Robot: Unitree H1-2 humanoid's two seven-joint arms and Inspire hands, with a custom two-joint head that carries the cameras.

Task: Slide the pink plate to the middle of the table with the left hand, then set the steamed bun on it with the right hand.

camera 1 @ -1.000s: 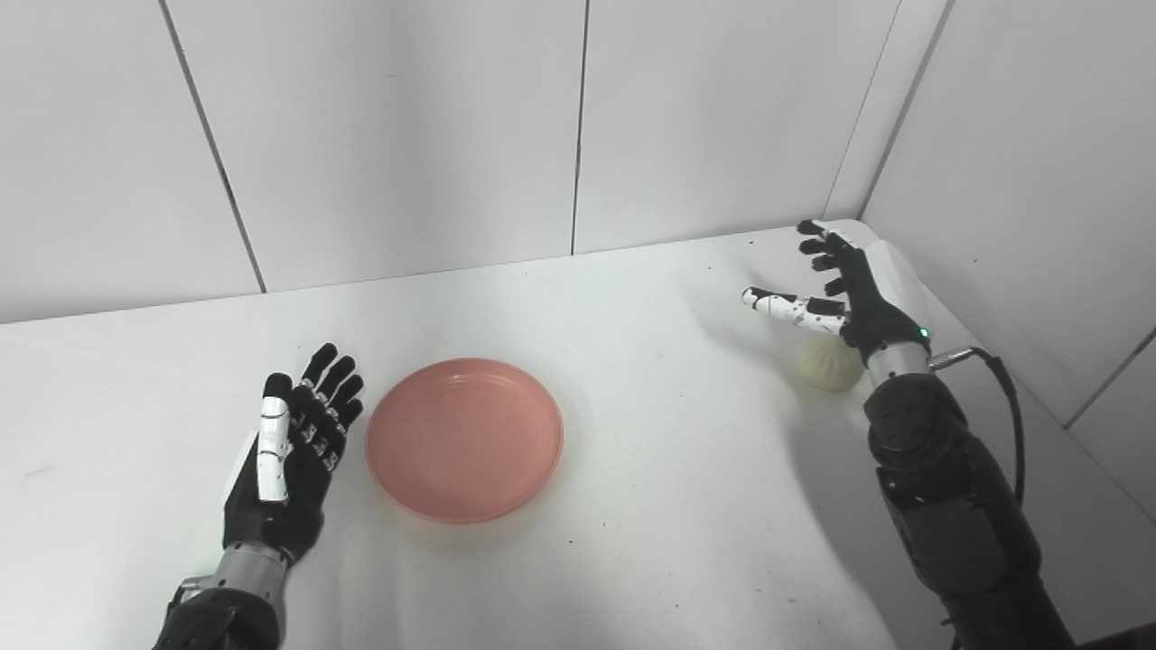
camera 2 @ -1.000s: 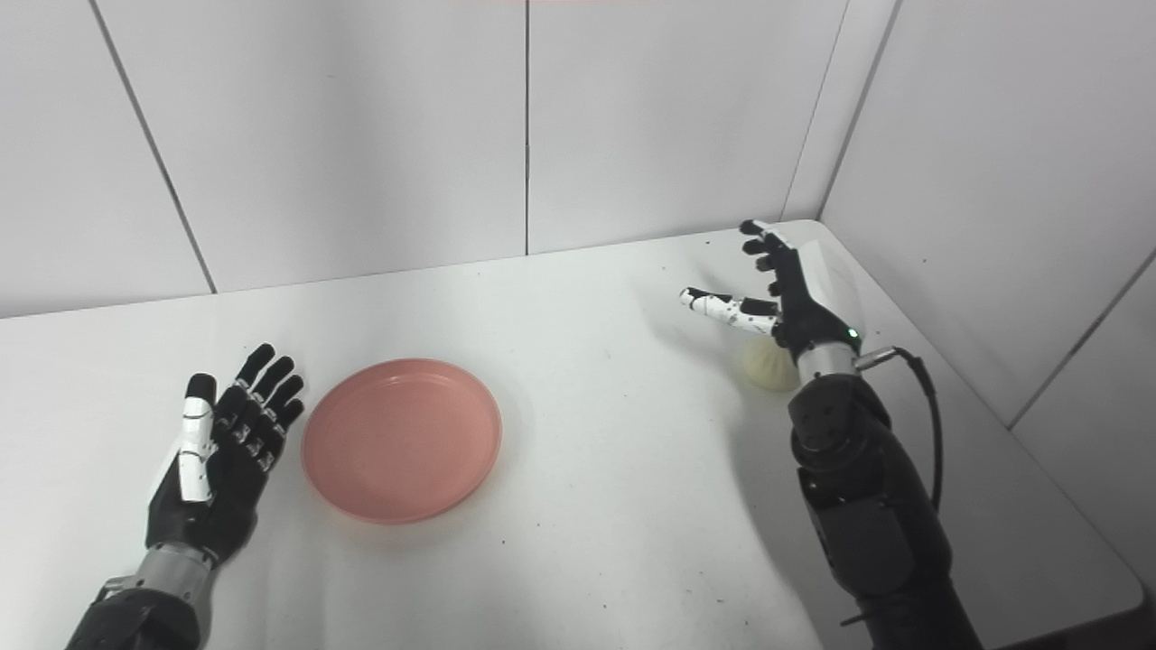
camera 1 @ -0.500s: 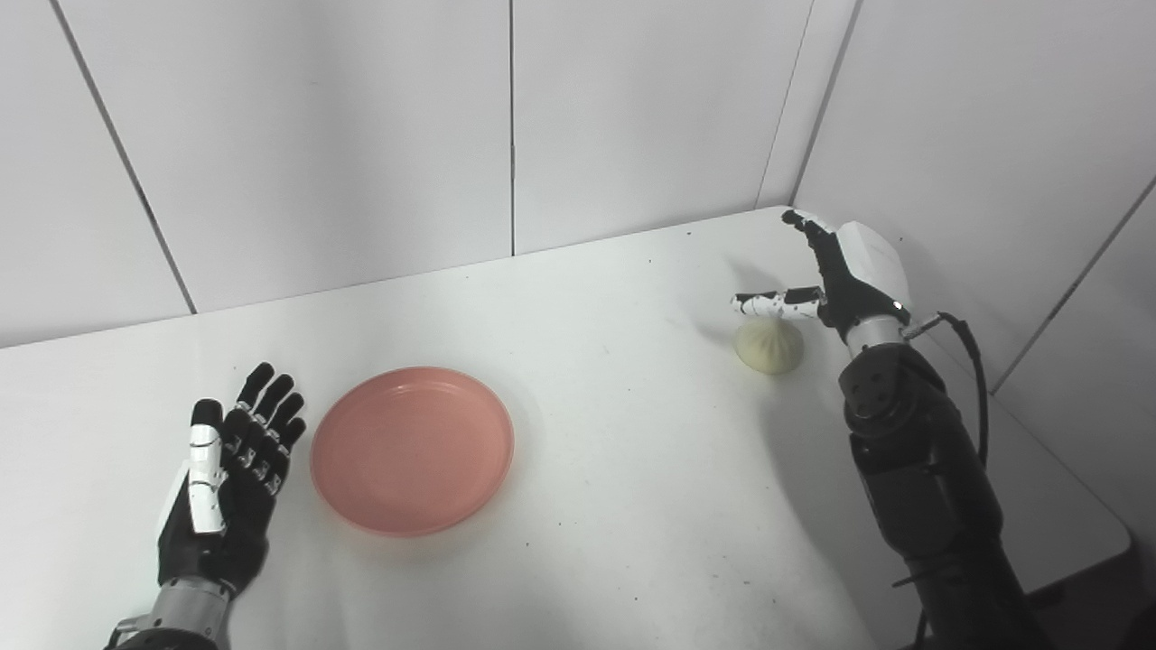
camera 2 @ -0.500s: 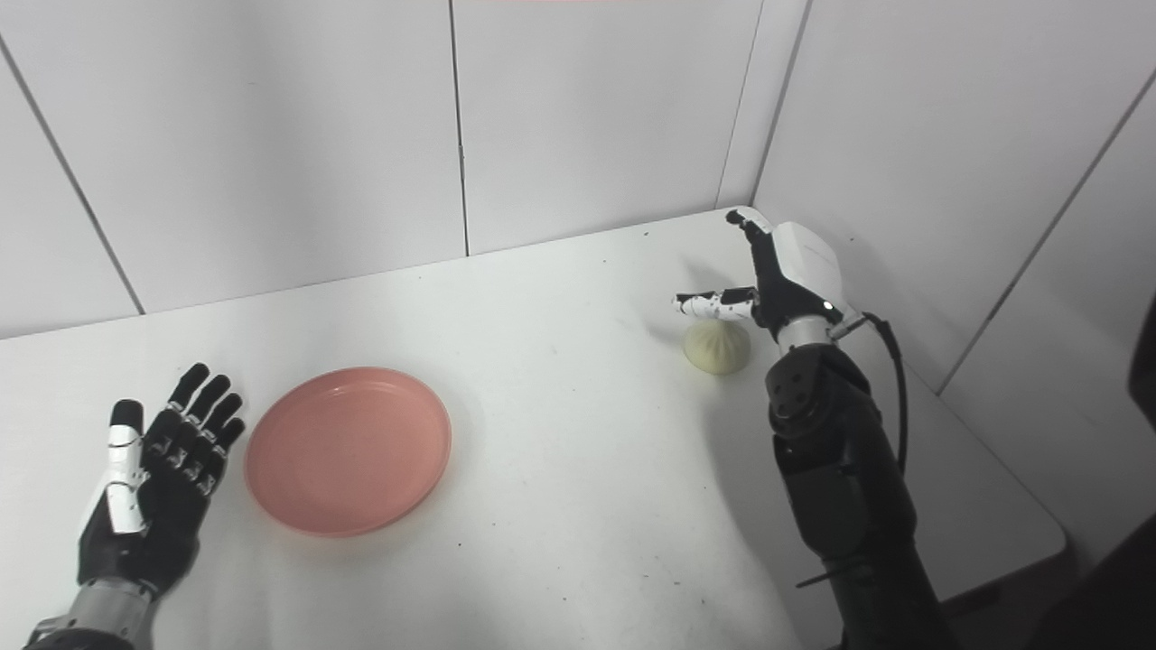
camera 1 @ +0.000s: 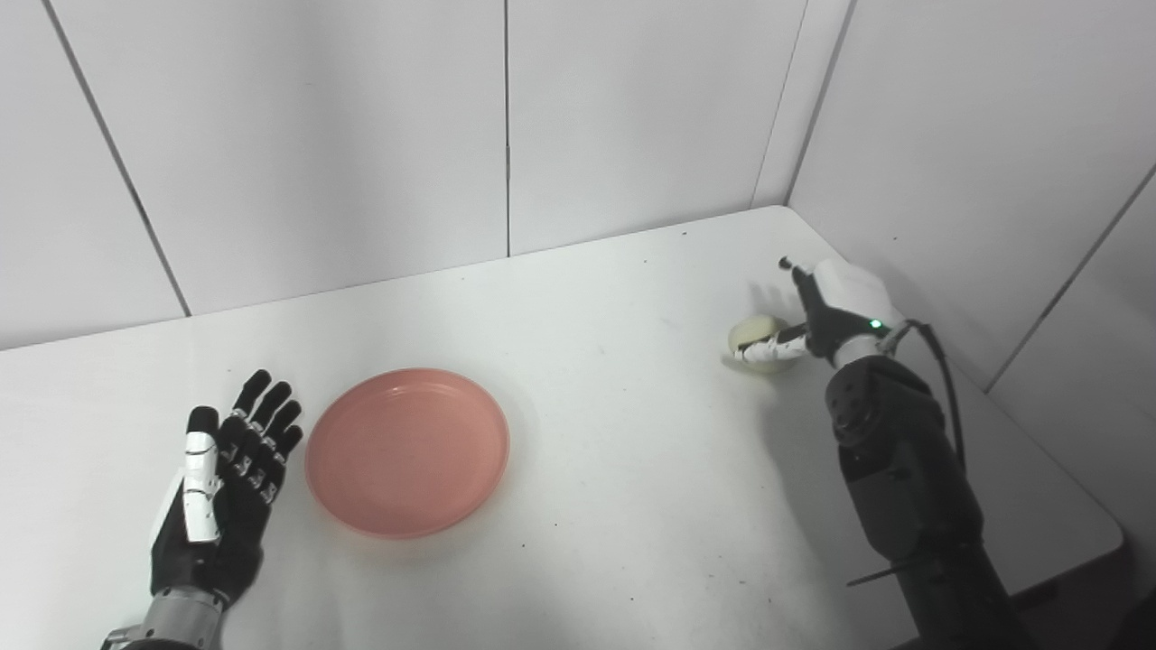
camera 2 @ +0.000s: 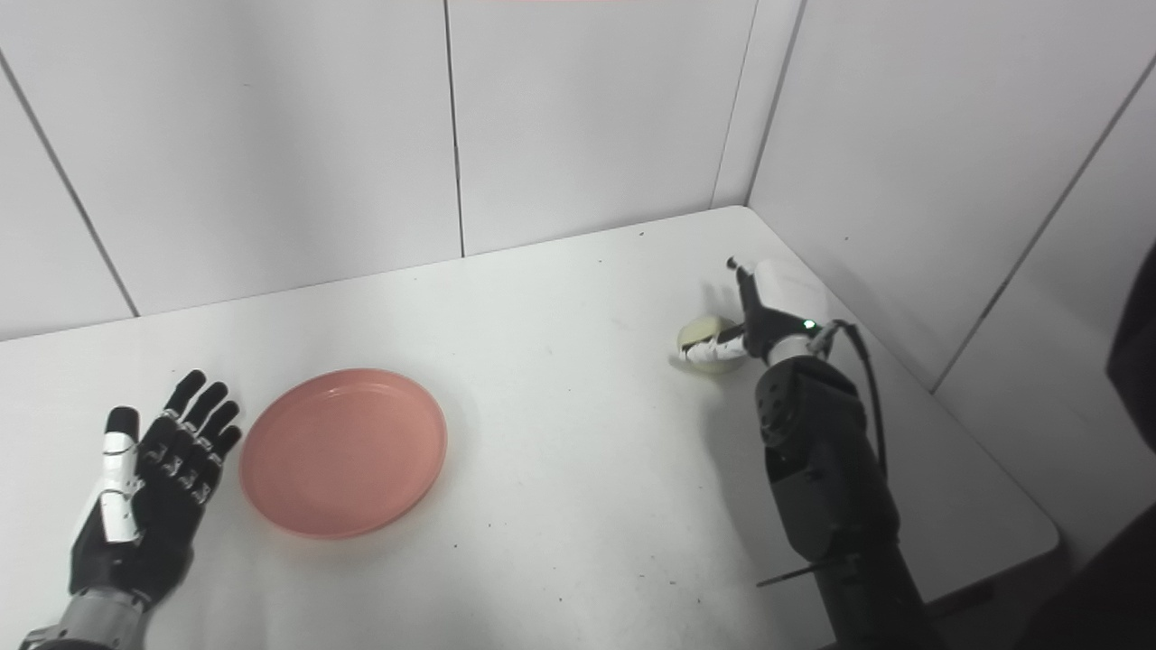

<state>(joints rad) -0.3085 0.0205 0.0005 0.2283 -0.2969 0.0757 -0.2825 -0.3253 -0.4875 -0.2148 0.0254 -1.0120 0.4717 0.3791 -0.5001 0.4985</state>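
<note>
At lower left, the left hand [camera 1: 221, 492] lies open, palm up, just beside the pink plate [camera 1: 406, 450] on the white table [camera 1: 632, 506]. At right, farther back, the right hand [camera 1: 826, 307] reaches around the steamed bun [camera 1: 757, 341], thumb touching it, fingers not yet closed.

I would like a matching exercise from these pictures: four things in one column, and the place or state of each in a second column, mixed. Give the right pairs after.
1. pink plate
2. steamed bun
3. left robot hand
4. right robot hand

a. open, flat beside the plate
b. at the bun, thumb across its front
c. empty, on the left part of the table
d. near the table's far right corner

Pairs: 1-c, 2-d, 3-a, 4-b
</note>
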